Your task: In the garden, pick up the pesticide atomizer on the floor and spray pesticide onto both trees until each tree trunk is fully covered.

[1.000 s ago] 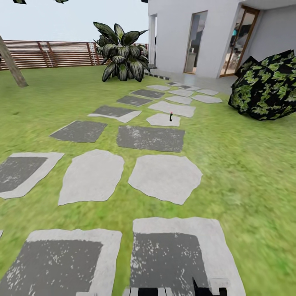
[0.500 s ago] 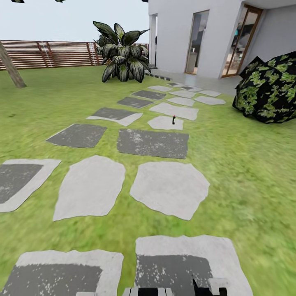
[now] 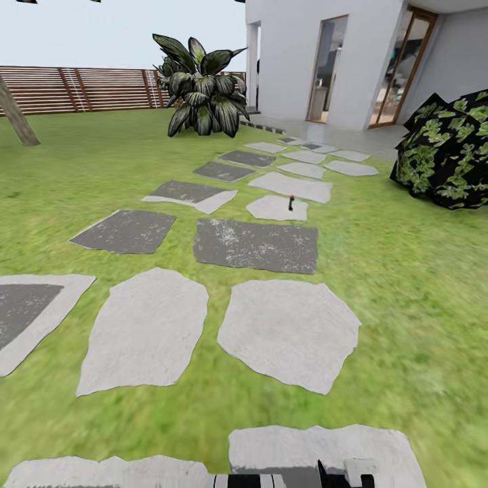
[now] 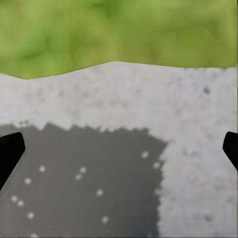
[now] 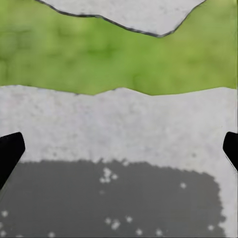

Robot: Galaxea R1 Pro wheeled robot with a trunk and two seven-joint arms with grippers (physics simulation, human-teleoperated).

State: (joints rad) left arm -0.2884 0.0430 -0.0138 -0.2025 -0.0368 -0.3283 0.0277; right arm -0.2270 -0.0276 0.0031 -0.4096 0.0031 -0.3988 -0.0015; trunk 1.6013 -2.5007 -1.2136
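The pesticide atomizer, a tiny dark bottle with a red spot on top, stands upright on a small pale paving stone well ahead of me in the head view. One tree trunk leans at the far left by the fence. My left gripper hangs over a grey paving stone with its dark fingertips far apart and nothing between them. My right gripper is open the same way above another stone and a strip of grass.
Grey stepping stones lead across the lawn to the white house. A broad-leaved plant stands ahead on the left, a round dark bush on the right. A brown slat fence closes the back.
The whole head view has shifted: the stones slide down the picture and the atomizer sits lower and a little nearer, so the camera has moved forward. The atomizer itself has not moved.
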